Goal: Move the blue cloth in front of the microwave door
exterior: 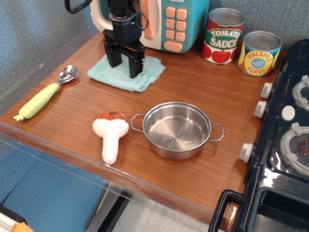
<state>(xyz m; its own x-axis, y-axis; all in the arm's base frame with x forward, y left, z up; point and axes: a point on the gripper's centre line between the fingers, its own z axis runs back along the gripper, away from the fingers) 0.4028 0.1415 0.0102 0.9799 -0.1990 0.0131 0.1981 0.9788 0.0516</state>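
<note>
The blue cloth point(148, 72) lies flat on the wooden counter, just in front of the teal toy microwave. The microwave door point(95, 18) has a cream frame and a salmon handle point(150, 20), and the arm partly hides it. My gripper point(124, 66) stands upright over the cloth with its two black fingers spread. Both fingertips point(135, 71) press down on the cloth's middle. The cloth sits below the door and handle, left of the salmon button panel point(174, 24).
A steel pot point(177, 129) sits at the front centre, with a toy mushroom point(111, 134) to its left. A yellow-handled spoon point(44, 95) lies at the left edge. A tomato sauce can point(223, 36) and a pineapple can point(260, 53) stand at the back right. A toy stove point(285, 145) borders the right.
</note>
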